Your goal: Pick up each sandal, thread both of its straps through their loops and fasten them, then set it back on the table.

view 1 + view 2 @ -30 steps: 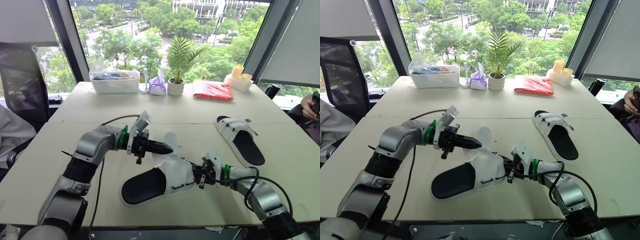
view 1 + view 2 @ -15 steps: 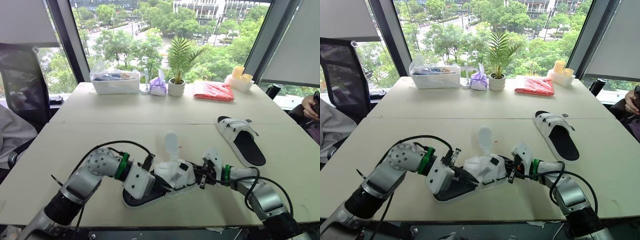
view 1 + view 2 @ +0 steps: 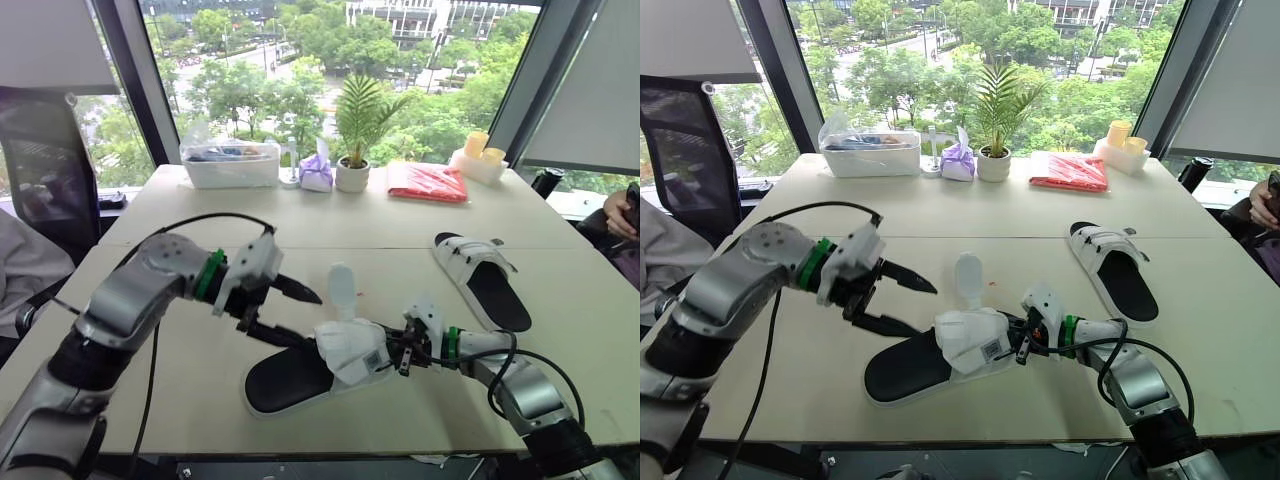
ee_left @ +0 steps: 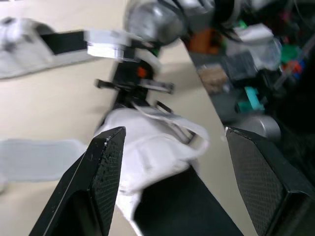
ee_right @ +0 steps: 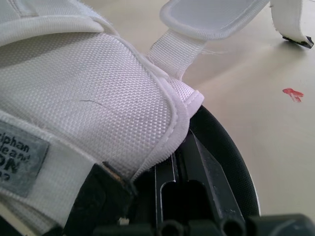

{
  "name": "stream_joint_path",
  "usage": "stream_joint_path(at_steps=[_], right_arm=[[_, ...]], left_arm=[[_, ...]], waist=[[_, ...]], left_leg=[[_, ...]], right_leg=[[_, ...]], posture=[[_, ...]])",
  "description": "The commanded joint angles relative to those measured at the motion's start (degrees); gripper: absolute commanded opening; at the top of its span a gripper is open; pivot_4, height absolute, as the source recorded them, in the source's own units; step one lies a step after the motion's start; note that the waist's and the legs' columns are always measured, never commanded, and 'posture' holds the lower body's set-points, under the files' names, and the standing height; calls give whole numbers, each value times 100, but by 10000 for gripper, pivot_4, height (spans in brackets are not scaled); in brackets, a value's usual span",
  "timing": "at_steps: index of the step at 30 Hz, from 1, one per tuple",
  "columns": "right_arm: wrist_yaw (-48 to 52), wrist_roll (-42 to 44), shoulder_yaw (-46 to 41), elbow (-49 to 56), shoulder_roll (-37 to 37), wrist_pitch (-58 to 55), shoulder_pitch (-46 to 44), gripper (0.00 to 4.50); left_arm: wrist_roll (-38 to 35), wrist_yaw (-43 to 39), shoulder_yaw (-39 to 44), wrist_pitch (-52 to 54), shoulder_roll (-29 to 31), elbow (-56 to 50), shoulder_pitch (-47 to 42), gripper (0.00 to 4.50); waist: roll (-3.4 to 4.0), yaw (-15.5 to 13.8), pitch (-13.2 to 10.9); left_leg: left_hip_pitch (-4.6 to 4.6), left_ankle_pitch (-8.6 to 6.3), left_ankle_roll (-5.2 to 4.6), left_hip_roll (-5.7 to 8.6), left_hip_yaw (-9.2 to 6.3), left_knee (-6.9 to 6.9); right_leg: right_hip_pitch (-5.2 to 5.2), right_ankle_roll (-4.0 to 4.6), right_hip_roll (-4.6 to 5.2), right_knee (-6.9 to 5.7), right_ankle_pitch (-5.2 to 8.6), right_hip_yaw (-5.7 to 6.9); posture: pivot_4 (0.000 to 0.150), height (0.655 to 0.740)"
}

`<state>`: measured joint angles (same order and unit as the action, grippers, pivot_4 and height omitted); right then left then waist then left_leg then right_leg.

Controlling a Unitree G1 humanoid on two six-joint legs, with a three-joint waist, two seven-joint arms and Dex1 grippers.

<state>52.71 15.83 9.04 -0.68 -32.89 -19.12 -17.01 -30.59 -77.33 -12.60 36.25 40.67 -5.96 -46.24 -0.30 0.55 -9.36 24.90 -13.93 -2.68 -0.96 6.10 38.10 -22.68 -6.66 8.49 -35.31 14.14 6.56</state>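
At the near edge of the long beige table (image 3: 400, 225), the left gripper (image 3: 300, 318) has lifted off the near sandal (image 3: 340, 352), a white woven upper over a black footbed. Half a second ago it was low over the heel of that footbed. Now it hangs above the tabletop just to the sandal's left, with its two black fingers (image 4: 106, 167) spread wide and holding nothing. A second ago those fingers were together, pointing at the loose strap (image 3: 342, 285), a white tab that stands upright behind the upper. The near sandal lies flat on the table in much the same spot as before, toe toward the right arm. The right gripper (image 3: 402, 350) has not left that end. Its fingers are closed on the edge of the white upper, with one tucked under the fabric.

There are two sandals in all. The far sandal (image 3: 490, 280), of the same white and black, lies well apart on the right side of the table, untouched. Only one strap stands free on the near one.

Along the window edge sit one clear plastic tub (image 3: 230, 165), one small purple-and-white pouch (image 3: 316, 172), one potted palm in a white pot (image 3: 353, 172), one flat red packet (image 3: 427, 182) and two pale yellow cylinders (image 3: 476, 143).
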Motion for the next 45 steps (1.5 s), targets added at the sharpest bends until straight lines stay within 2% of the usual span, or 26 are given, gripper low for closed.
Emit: stream_joint_path(at_steps=[1, 5, 10, 23, 32, 40, 45], right_arm=[[-73, -328, 199, -425, 3, -134, 72, 0], [-76, -342, 232, -506, 26, -102, 15, 0], [-112, -336, 244, -491, 32, -89, 44, 0], [-271, -337, 248, -467, 169, -84, 87, 0], [-327, -342, 243, -443, 222, -71, 139, 0], [-328, -373, 250, -487, 249, -38, 117, 0], [-308, -410, 257, -521, 280, -1, 107, 0]], left_arm=[[60, 6, -217, 292, -173, 90, -257, 33288], [384, -53, -882, 702, -464, 317, -565, 33288], [452, -262, -1391, 1157, -806, 450, -970, 33288], [927, -664, -2356, 1146, -874, 209, -1032, 33288], [1186, -656, -2546, 1098, -894, 207, -984, 33288], [1234, -610, -2261, 1083, -995, 631, -1148, 33288], [1251, -643, -2303, 1067, -886, 486, -1027, 33288]], waist=[[0, 8, 0], [0, 14, 0], [0, 10, -1], [1, 19, 0], [2, 25, 0], [2, 24, 0], [2, 28, 0]], left_leg=[[0, 0, 0, 0, 0, 0], [0, 1, 1, 0, 2, -3], [0, 1, 2, -1, 3, -3], [0, 0, 3, -1, -1, -4], [0, 0, 2, -3, -2, -4], [0, 0, 2, -3, -4, -4], [0, 0, 2, -3, -3, -4]], right_leg=[[-1, -2, 0, 0, 0, 0], [18, -18, -1, -13, -9, 0], [11, -16, 0, -16, -7, 0], [-6, 3, 6, -11, 1, -1], [-8, 3, 7, -11, 1, -1], [-9, 4, 7, -11, 1, -1], [-10, 3, 7, -11, 1, -1]], posture=[[1500, 7400], [1500, 7400], [1500, 7400], [1500, 7400], [1500, 7400], [1500, 7400], [1500, 7400]])
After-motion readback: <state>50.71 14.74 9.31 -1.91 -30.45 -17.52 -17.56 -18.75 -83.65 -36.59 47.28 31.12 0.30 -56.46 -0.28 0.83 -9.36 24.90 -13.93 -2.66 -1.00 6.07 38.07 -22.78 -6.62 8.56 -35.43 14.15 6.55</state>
